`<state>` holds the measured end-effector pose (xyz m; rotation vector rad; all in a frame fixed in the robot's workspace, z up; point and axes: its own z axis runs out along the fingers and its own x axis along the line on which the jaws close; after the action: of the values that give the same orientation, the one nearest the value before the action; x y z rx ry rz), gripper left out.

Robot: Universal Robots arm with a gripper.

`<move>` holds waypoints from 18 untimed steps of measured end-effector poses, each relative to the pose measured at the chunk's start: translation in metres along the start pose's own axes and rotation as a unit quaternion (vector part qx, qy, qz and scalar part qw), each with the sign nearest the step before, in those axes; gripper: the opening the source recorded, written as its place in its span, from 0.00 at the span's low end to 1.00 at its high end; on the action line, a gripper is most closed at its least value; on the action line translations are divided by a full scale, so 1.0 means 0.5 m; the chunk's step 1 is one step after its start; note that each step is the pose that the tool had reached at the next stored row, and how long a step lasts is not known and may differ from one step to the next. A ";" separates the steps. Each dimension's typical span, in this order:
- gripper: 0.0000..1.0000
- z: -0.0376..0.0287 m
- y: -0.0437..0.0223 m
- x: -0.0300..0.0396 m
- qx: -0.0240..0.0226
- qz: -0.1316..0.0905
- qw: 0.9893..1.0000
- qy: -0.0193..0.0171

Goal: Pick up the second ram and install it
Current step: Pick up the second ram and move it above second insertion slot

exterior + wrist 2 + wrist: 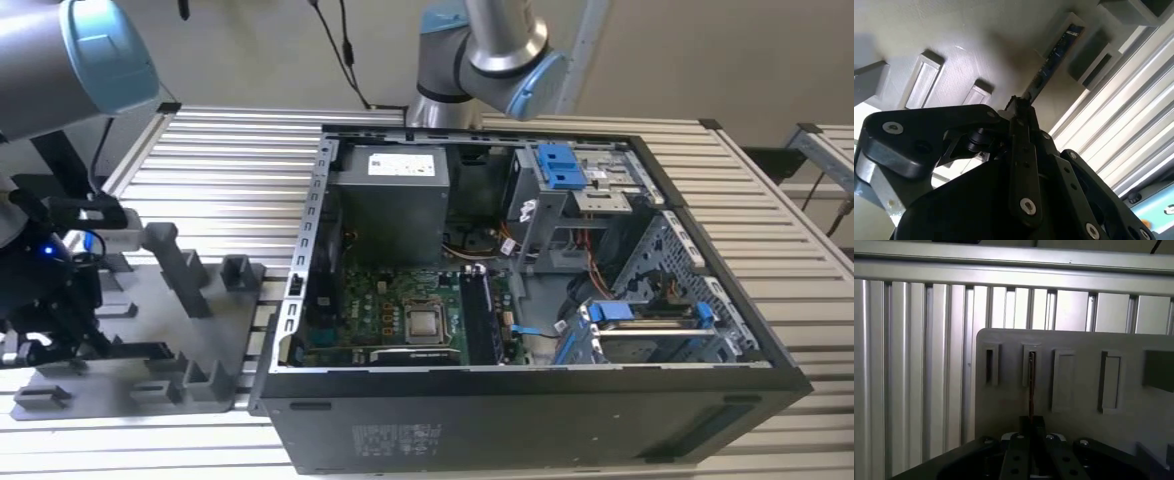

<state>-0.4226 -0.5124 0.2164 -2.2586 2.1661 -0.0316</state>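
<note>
The second ram (1053, 59) is a thin dark stick with a bluish tint. It stands on edge in a slot block of the grey tray (954, 35). In the first wrist view the ram (1031, 385) is edge-on and runs from its slot straight into the fingertips. My gripper (1021, 107) is shut on the middle of the stick, one black finger (1021, 150) on each flat side, also seen in the first wrist view (1031, 424). In the exterior view the gripper (56, 335) hangs over the tray (174, 340) at the far left.
The open computer case (694, 400) lies on the slatted aluminium table (240, 140), to the exterior view's right of the tray. Its green motherboard (387, 300) with long black slots (478, 315) faces up. A second grey arm (481, 60) stands behind the case. Upright tray blocks (174, 265) rise near the gripper.
</note>
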 end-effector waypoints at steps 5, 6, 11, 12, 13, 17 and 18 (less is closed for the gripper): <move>0.14 -0.014 0.000 0.000 0.000 0.000 1.000 0.000; 0.14 -0.016 0.000 0.000 0.000 0.000 1.000 0.000; 0.14 -0.025 -0.001 0.000 0.000 0.000 1.000 0.000; 0.14 -0.026 -0.001 0.000 0.000 0.000 1.000 0.000; 0.14 -0.028 -0.001 0.000 0.000 0.000 1.000 0.000; 0.14 -0.036 -0.001 0.000 0.000 0.000 1.000 0.000; 0.14 -0.038 -0.001 0.000 0.000 0.000 1.000 0.000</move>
<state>-0.4226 -0.5124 0.2353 -2.2585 2.1662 -0.0315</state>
